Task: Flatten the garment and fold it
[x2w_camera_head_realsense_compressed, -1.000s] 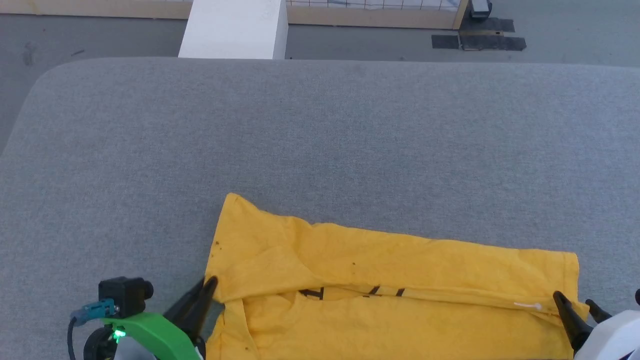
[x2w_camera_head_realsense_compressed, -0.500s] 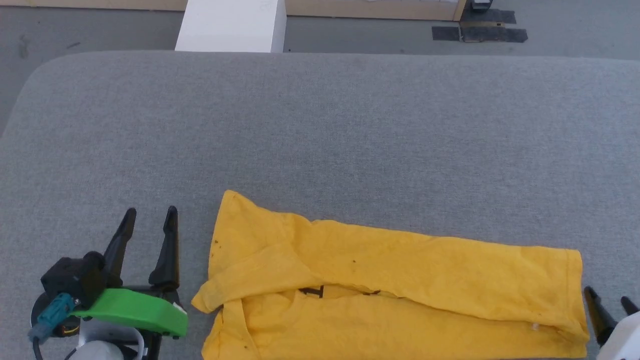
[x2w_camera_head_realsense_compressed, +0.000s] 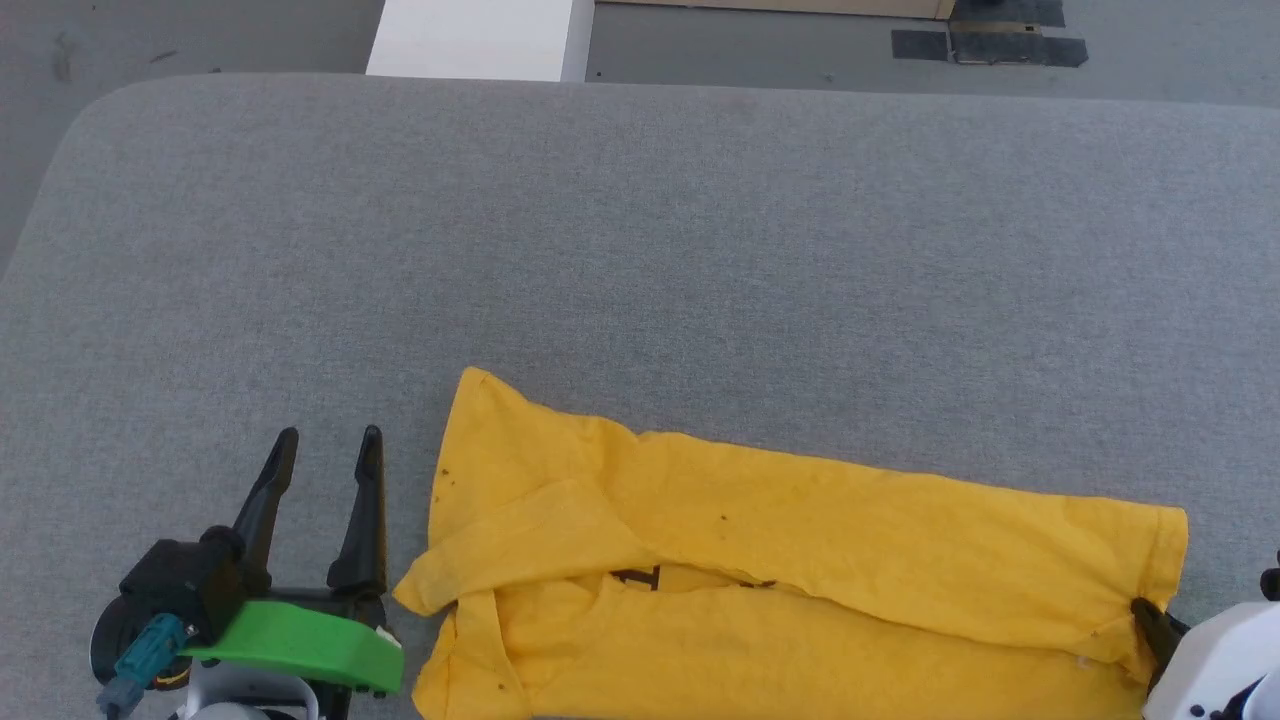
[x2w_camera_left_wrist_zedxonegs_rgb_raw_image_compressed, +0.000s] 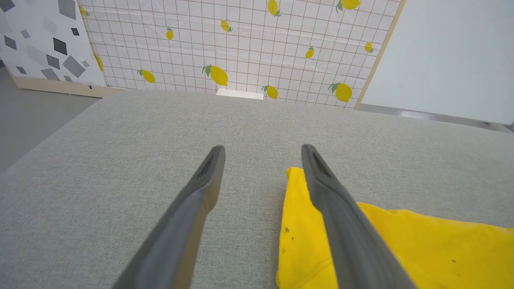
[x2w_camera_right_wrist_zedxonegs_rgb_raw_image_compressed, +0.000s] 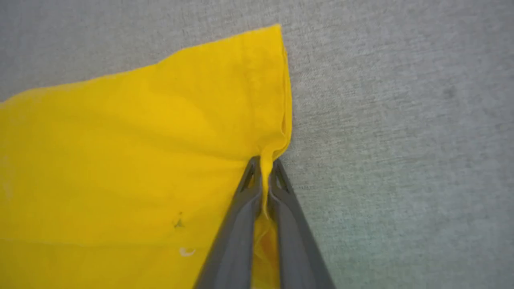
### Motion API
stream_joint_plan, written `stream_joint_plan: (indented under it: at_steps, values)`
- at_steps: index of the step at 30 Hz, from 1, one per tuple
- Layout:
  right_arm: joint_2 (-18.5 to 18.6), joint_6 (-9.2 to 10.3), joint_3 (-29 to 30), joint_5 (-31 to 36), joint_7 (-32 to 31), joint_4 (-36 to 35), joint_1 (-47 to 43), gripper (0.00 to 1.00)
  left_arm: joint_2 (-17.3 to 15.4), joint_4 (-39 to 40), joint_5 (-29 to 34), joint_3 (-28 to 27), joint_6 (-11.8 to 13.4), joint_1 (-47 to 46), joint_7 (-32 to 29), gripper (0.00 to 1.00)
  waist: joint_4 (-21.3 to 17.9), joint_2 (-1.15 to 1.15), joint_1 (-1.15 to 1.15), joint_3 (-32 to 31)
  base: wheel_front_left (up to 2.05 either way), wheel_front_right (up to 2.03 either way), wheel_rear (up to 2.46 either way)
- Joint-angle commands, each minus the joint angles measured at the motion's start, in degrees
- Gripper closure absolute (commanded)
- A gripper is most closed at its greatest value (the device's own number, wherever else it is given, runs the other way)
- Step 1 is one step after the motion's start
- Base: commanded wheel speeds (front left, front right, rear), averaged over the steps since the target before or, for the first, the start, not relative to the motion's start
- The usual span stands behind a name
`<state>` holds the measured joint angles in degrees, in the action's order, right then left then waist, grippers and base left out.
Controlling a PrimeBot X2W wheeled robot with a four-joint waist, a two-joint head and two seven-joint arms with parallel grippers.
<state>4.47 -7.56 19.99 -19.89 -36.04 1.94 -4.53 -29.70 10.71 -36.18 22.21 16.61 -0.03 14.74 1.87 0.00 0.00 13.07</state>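
**Pinching the shirt at right, open and empty at left**

Starting at the near left corner of the bench [x2w_camera_head_realsense_compressed: 640, 250]: finds the left gripper [x2w_camera_head_realsense_compressed: 330, 434] rising from a green wrist cover [x2w_camera_head_realsense_compressed: 300, 645], with both fingers [x2w_camera_left_wrist_zedxonegs_rgb_raw_image_compressed: 188, 216] spread wide and aimed at the far edge. Holds nothing; has only grey bench cloth between the tips. Stands just beside the shirt [x2w_camera_head_realsense_compressed: 800, 560], apart from its left end in the head view. Overlaps the yellow with one finger in the left wrist view; cannot tell there about contact.

Moving right along the near edge: comes to the shirt, bright yellow, lying flat from left of the middle almost to the near right corner. Looks folded lengthwise into a long band, with an upper layer lapped over a lower one. Shows a hemmed flap [x2w_camera_head_realsense_compressed: 500, 565] jutting at the left end, a few dark dots, and scraps of black print peeking out along the lap.

Ending near the near right corner: meets the right gripper [x2w_camera_head_realsense_compressed: 1143, 608], closed tight on the shirt's hemmed right end. Shows, in the right wrist view, a thin pleat of yellow pinched between the two shut fingers and drawn into a small ridge.

Beyond the far edge, again left to right: shows a white block [x2w_camera_head_realsense_compressed: 480, 40], then dark tape patches [x2w_camera_head_realsense_compressed: 990, 45] on grey floor [x2w_camera_head_realsense_compressed: 200, 40].
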Motion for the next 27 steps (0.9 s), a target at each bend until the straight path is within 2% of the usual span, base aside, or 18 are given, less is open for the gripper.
stream_joint_plan:
  at_steps: [1, 9, 12, 15, 19, 27]
  values:
    - [-0.8, 0.08, 0.2, 0.4, -0.4, 1.1, 0.4, 1.0, 0.3, -0.2, 0.9, -0.3, -0.3, 0.4, 0.3, 0.0, -0.2, 0.0, 0.0, -0.4, 0.0, 0.0, 0.0]
    - [1.8, 0.08, 8.8, 4.9, 0.7, -1.5, 1.1, 1.0, 0.8, -0.7, 0.5, 0.4, -0.3, 1.2, 0.2, 0.0, -0.8, 0.0, 0.0, -2.3, 0.0, 0.0, 0.0]
    - [4.0, 0.08, 12.7, 6.9, 0.8, -1.9, 0.7, 1.0, 0.8, -0.7, 0.4, 0.7, -0.3, 1.5, 0.0, 0.0, -0.8, 0.0, 0.0, -2.7, 0.0, 0.0, 0.0]
    - [5.1, 0.08, 13.3, 6.9, 0.1, -2.2, 0.3, 1.0, 0.9, -0.9, 0.2, 1.0, -0.5, 1.7, -0.3, 0.0, -0.8, 0.0, 0.0, -3.2, 0.0, 0.0, 0.0]
    - [4.5, 0.08, 9.4, 3.4, -3.3, -4.9, -0.1, 1.0, 1.2, -1.3, -0.2, 1.5, -0.7, 2.0, -0.4, 0.0, -0.9, 0.0, 0.0, -3.8, 0.0, 0.0, 0.0]
    - [1.5, 0.08, -4.8, -5.4, -14.2, -17.3, -2.3, 1.0, 2.3, -2.3, -1.2, 2.5, -1.6, 2.0, -0.4, 0.0, -0.4, 0.0, 0.0, -5.4, 0.0, 0.0, 0.0]
